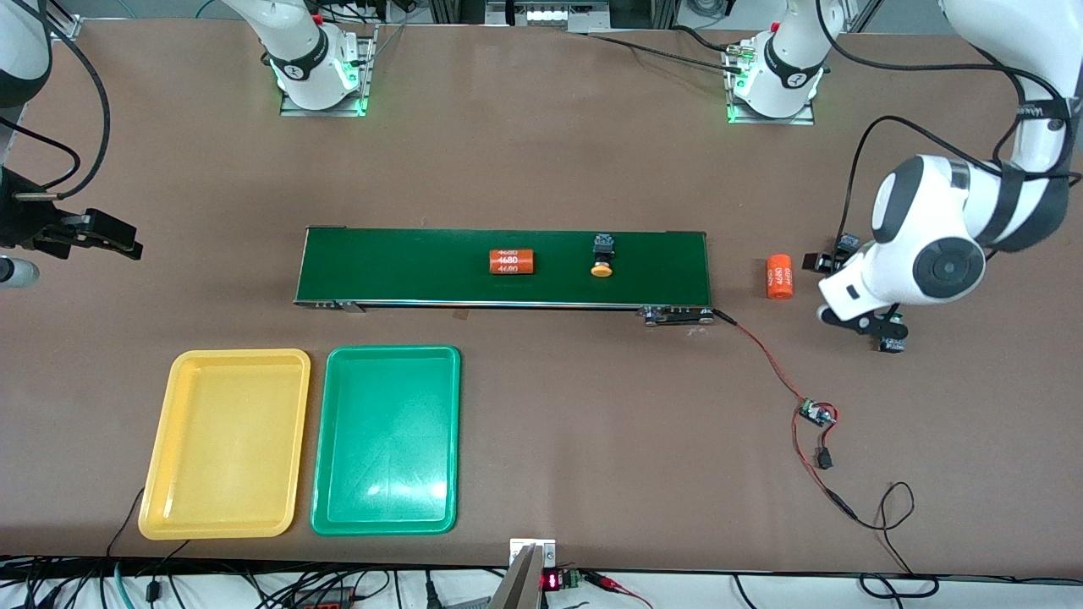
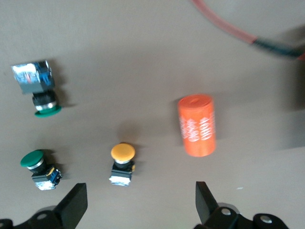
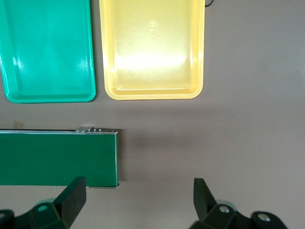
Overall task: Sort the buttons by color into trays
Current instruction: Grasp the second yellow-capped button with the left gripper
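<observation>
Both trays, yellow (image 1: 224,444) and green (image 1: 387,440), lay empty at lower left. The left gripper (image 2: 140,202) hovered fully open, holding nothing, over loose buttons (image 2: 122,163); the right gripper (image 3: 138,200) waited likewise.

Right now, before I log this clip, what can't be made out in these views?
- Front view: the buttons on the table by the orange cylinder are mostly hidden under the left arm; only the left wrist view shows two green-capped buttons and a yellow-capped one.
- Front view: left hand fingers partly hidden by its own wrist.
- Front view: right hand is cut off at the frame edge.
</observation>
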Robot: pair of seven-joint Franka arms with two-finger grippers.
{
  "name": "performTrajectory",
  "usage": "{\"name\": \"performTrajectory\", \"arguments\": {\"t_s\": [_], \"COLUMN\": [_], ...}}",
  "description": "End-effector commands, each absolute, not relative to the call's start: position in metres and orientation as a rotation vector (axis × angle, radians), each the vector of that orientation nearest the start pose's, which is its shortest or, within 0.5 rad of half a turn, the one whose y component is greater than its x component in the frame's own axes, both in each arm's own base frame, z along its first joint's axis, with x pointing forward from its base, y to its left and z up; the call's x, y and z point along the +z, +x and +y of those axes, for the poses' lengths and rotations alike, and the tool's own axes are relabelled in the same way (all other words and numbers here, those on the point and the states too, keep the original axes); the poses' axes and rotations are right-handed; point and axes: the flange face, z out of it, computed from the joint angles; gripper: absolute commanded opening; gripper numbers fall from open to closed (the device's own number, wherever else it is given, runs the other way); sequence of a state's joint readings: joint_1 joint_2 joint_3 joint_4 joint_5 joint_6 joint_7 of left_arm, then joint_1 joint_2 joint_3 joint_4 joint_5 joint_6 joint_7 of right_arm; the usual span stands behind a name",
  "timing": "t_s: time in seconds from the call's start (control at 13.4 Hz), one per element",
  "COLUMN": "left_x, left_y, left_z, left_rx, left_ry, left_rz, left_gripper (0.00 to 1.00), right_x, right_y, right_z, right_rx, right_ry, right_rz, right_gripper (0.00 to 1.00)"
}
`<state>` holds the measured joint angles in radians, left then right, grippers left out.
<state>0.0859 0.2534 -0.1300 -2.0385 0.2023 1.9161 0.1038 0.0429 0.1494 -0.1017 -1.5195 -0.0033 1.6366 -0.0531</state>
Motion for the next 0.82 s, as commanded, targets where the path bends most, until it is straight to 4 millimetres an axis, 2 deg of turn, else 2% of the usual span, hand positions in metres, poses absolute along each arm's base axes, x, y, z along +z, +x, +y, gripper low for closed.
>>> {"name": "performTrajectory", "arguments": {"t_s": [0.0,0.07,0.3,0.37,0.52,0.6,0.75], "left_x": [0.276,0.261,0.227,0.216,0.191,0.182,0.168], "left_y": [0.501,0.489,0.477,0.477,0.459,0.450,0.448], "left_z": [0.021,0.039,0.063,0.067,0.071,0.070,0.068], "left_rx": [0.574,0.580,0.573,0.556,0.595,0.585,0.523], "left_ry": [-2.955,-2.966,-2.982,-2.985,-2.989,-2.994,-2.997], "left_rz": [0.413,0.410,0.450,0.450,0.457,0.462,0.506], "left_gripper": [1.00,1.00,1.00,1.00,1.00,1.00,1.00], "right_x": [0.576,0.578,0.584,0.588,0.588,0.589,0.587], "right_y": [0.601,0.601,0.594,0.589,0.589,0.589,0.582], "right_z": [-0.034,-0.031,-0.050,-0.058,-0.049,-0.046,-0.047], "right_rx": [0.019,0.010,0.018,0.021,0.035,0.029,0.036], "right_ry": [-3.106,-3.059,-3.056,-3.066,-3.213,-3.208,-3.204], "right_rz": [0.033,0.043,0.069,0.076,0.004,0.001,0.004], "right_gripper": [1.00,1.00,1.00,1.00,1.00,1.00,1.00]}}
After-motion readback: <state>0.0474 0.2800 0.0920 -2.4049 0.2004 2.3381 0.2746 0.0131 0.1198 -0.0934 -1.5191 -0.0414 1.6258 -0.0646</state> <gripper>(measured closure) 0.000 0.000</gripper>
